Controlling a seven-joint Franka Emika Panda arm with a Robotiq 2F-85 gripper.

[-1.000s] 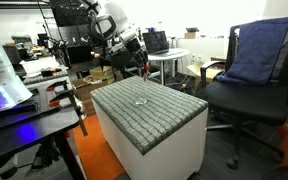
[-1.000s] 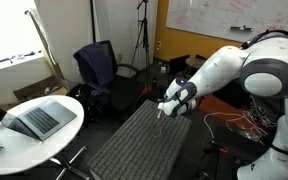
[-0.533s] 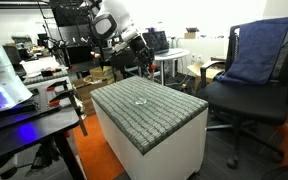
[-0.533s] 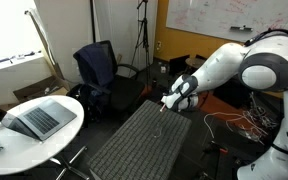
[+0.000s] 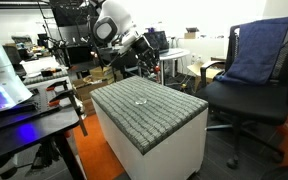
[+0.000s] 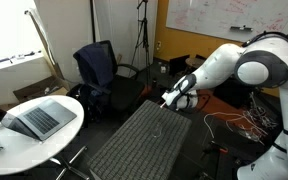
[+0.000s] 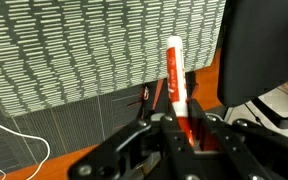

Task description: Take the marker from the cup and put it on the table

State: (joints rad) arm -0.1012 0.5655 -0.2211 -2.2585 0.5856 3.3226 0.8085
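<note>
wrist view: gripper [image 7: 179,126] tight around the red marker [image 7: 175,70], near the grey table [image 7: 74,50]

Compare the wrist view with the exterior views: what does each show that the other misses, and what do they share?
Wrist view only: the end effector shut on the red-orange marker, its pale end pointing away from the camera. Exterior views only: the faint clear cup standing on the table, the blue-draped chair, the laptop and the whole arm. Shared: the table's grey woven top, with the end effector near its edge rather than over its middle.
</note>
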